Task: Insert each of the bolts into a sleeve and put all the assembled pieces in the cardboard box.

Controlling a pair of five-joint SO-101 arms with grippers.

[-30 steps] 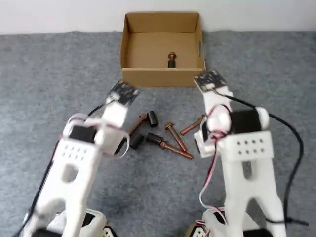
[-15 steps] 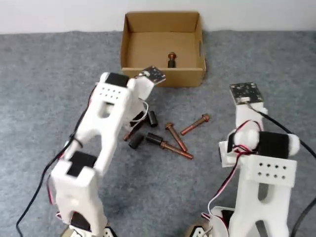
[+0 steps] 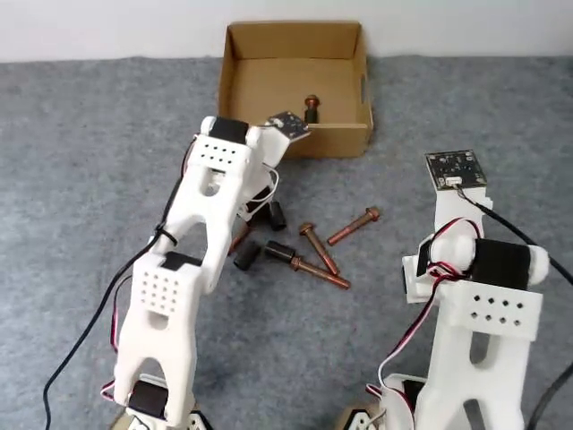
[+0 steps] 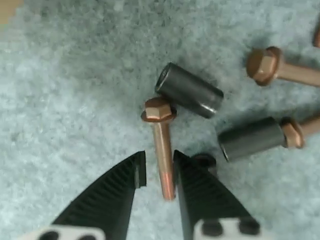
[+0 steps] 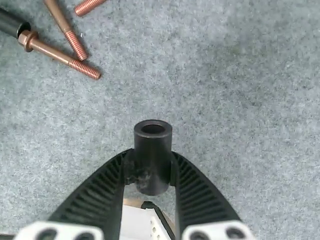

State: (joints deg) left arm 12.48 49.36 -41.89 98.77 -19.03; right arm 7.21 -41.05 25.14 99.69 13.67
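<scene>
The right gripper [image 5: 151, 169] pinches a sleeve [image 5: 152, 142], bore exposed, apparently ready for insertion; farther out the left gripper [image 4: 160, 169], spread, straddles 1 bolt [image 4: 162, 140] on the carpet [image 4: 75, 100] for pickup; beyond, the cardboard box [image 3: 295, 140] holds 1 assembled piece [image 3: 311, 107].

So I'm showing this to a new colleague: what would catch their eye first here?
Probably the right hand gripping a black cylindrical metal sleeve, away from the scattered parts. Next, the left hand, open astride a copper-coloured hex-head bolt lying on the grey carpet among loose bolts and sleeves. Beyond them, the brown cardboard box holds one assembled piece.
</scene>
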